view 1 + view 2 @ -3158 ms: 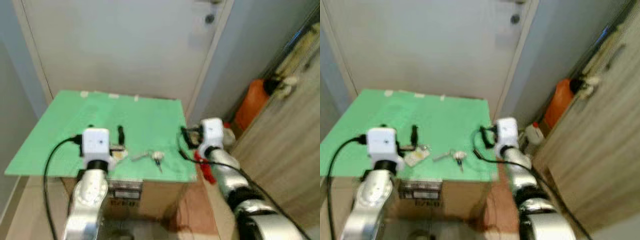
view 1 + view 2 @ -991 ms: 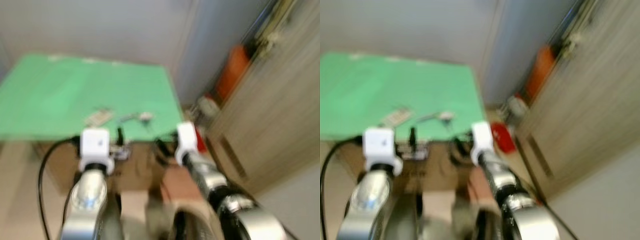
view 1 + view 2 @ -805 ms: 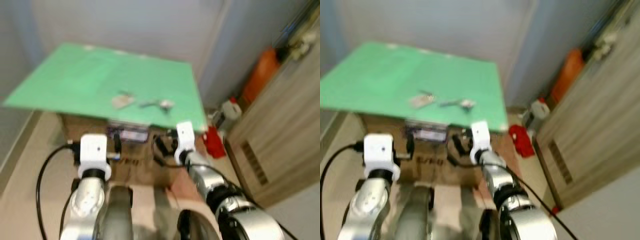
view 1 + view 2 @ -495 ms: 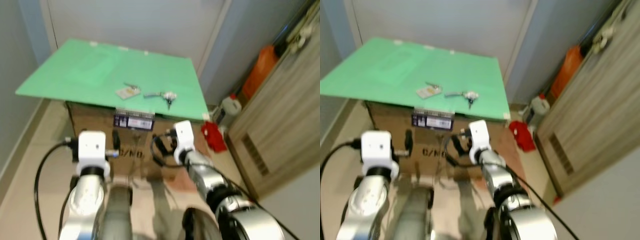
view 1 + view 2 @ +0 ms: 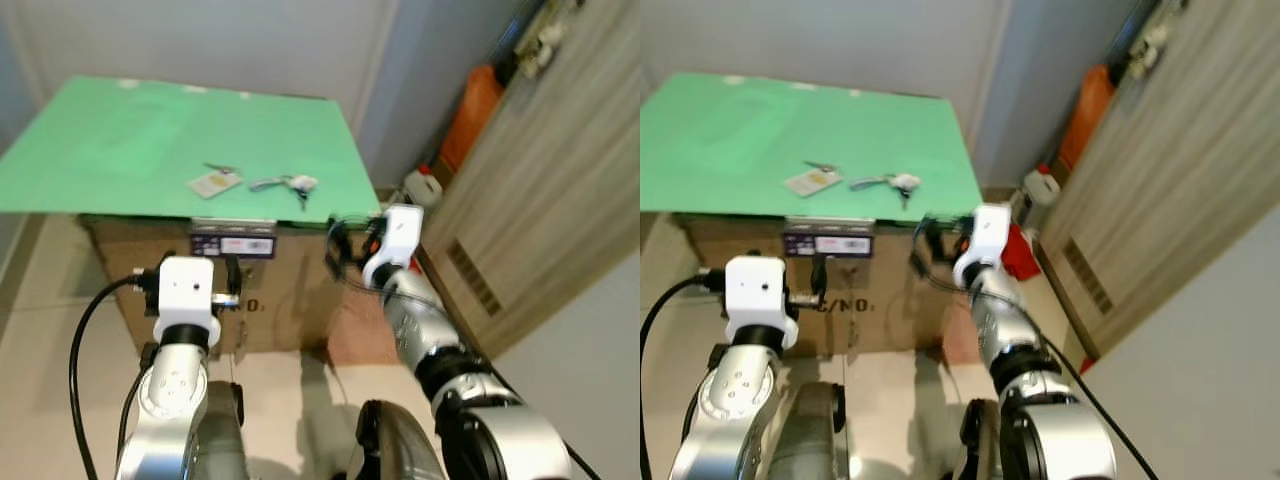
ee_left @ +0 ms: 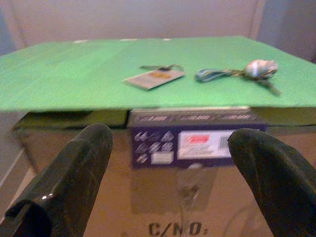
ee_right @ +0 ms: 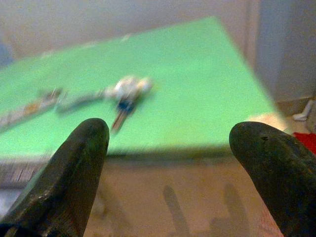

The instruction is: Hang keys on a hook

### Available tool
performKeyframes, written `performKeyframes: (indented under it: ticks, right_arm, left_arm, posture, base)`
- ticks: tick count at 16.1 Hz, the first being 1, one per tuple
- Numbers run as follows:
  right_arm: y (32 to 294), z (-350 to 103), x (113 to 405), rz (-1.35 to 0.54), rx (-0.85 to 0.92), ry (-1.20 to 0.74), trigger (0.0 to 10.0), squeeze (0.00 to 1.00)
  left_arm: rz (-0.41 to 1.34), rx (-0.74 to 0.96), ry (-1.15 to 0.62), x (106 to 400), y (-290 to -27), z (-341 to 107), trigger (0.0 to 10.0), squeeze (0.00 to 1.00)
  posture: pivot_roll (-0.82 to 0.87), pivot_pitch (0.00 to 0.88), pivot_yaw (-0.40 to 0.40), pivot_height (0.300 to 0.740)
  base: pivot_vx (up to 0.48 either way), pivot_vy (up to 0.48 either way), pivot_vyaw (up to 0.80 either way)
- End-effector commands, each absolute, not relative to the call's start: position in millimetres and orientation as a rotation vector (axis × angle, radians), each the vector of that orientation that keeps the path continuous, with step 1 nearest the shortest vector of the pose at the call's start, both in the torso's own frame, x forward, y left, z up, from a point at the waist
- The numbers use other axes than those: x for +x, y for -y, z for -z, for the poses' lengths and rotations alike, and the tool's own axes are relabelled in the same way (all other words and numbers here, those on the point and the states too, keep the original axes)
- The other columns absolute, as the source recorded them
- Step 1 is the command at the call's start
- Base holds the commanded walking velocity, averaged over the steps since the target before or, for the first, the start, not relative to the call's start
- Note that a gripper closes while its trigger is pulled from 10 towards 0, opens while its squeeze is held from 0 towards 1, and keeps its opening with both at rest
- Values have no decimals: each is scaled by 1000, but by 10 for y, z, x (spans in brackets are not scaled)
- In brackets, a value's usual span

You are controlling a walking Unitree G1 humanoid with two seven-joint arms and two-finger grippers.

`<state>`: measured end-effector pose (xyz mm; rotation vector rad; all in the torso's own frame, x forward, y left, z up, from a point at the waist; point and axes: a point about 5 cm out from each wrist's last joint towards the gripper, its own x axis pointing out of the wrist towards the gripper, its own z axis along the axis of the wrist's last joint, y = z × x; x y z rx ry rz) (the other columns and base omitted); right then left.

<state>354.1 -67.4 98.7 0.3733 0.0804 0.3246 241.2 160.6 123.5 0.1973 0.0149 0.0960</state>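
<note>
I see silver keys [image 5: 290, 184] on green table [image 5: 120, 140], 12 o'clock | left hand [image 6: 173, 163] spread wide, empty | right hand [image 7: 168, 163] likewise.

Green board [image 5: 150, 140] lying flat atop a brown cardboard box [image 5: 290, 300], serving as bench. Barcode label [image 5: 233, 245] on box front. Small card tag [image 5: 213, 183] lying on green surface. Orange jug [image 5: 470, 110] and white bottle [image 5: 424, 187] near wood-grain cabinet [image 5: 540, 200]. Red item [image 5: 1020, 252] on floor beside box.
</note>
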Motion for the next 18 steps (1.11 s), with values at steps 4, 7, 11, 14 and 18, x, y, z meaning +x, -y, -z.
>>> performKeyframes:
  ticks: [4, 7, 11, 14, 18]
  right_arm:
    - [538, -1083, 3552, -360, 387, -53, 10000, 0]
    - [526, -1008, 3508, -385, 351, -76, 10000, 0]
    - [520, -919, 3469, -413, 327, -118, 10000, 0]
    - [492, -902, 3454, -429, 320, -129, 10000, 0]
    - [477, -872, 3433, -446, 310, -141, 10000, 0]
  left_arm:
    - [-53, 228, 57, 2452, -1520, -1372, 10000, 0]
    - [-67, 239, 155, 2468, -1490, -1645, 10000, 0]
    - [-78, 229, 164, 2453, -1468, -1639, 10000, 0]
    - [-65, 253, 135, 2459, -1448, -1616, 10000, 0]
    - [-45, 272, 100, 2491, -1409, -1570, 10000, 0]
  posture:
    - [269, 0, -179, 601]
    - [271, 0, -180, 601]
    - [273, 0, -188, 601]
    - [275, 0, -191, 601]
    - [272, 0, -189, 601]
  base:
    - [71, 66, 0]
    - [334, 345, 0]
    - [331, 348, 0]
    - [384, 218, 0]
    - [470, 0, 0]
